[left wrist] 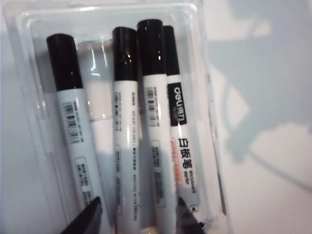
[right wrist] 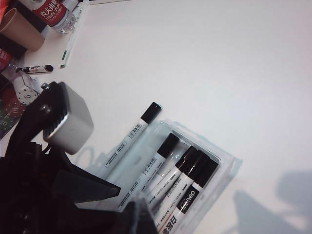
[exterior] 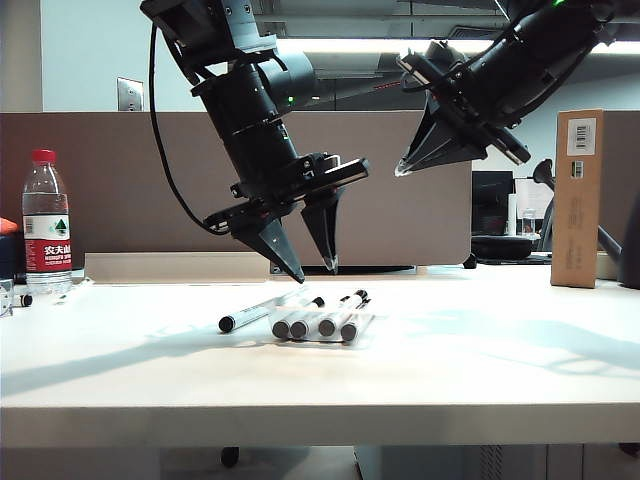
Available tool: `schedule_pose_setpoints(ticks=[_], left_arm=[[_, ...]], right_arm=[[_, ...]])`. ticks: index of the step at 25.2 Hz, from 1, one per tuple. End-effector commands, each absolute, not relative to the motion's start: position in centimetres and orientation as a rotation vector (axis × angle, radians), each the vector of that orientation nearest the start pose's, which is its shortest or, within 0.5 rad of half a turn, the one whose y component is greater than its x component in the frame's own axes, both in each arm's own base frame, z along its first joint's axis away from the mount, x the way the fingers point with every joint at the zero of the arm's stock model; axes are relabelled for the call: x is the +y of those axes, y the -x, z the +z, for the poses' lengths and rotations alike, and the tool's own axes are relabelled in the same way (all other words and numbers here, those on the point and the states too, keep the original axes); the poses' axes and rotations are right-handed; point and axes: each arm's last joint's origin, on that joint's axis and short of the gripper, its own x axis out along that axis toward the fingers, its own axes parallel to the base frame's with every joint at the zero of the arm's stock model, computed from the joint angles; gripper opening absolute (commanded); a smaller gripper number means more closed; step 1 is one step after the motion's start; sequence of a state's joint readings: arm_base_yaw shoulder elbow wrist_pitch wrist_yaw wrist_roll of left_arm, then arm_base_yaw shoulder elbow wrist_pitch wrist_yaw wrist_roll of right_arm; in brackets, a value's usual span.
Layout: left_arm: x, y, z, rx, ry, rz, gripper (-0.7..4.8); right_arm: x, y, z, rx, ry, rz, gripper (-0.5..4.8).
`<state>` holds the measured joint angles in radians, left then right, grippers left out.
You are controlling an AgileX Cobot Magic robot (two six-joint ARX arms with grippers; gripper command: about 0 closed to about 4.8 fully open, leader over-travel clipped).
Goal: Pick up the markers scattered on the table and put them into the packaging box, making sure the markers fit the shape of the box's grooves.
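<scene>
We are seeing four markers (left wrist: 127,141) lying in the clear packaging box (exterior: 362,330) mid-table (exterior: 480,340), white barrels, black caps; a fifth marker (exterior: 252,314) is lying just beside it. Our left gripper (exterior: 318,268) is hanging released above the box; our right gripper (exterior: 400,168) is hovering high, closed and empty.

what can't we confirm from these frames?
- Fit in the grooves: glare and clear plastic hide how the markers seat; the two rightmost overlap.
- Lower marker ends: cut off by the left wrist view's edge and the left gripper, open above the packaging box.
- Stray marker: touching the box or not, unclear.
</scene>
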<state>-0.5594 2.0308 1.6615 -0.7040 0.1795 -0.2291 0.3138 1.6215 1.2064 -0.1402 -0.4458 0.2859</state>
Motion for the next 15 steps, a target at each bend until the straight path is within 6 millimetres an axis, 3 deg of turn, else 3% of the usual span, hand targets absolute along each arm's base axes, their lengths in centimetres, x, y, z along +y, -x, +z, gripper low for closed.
schedule_pose_setpoints(ticks=[1,8,15], left_arm=[[-22.9,-36.5,22.6,1.137,-0.07,-0.541,1.95],[-20.2,-37.4,22.3,1.139,-0.217,-0.317,1.92],[-18.7,-39.1,21.1,1.119,-0.184,-0.305,1.92]], right_arm=[[12.4,-34.0,27.9,0.647,-0.297,0.664,-0.05],[12.4,-33.9,27.7,0.671,-0.298,0.662,-0.05],[12.4,-33.9,27.7,0.673,-0.298,0.661,-0.05]])
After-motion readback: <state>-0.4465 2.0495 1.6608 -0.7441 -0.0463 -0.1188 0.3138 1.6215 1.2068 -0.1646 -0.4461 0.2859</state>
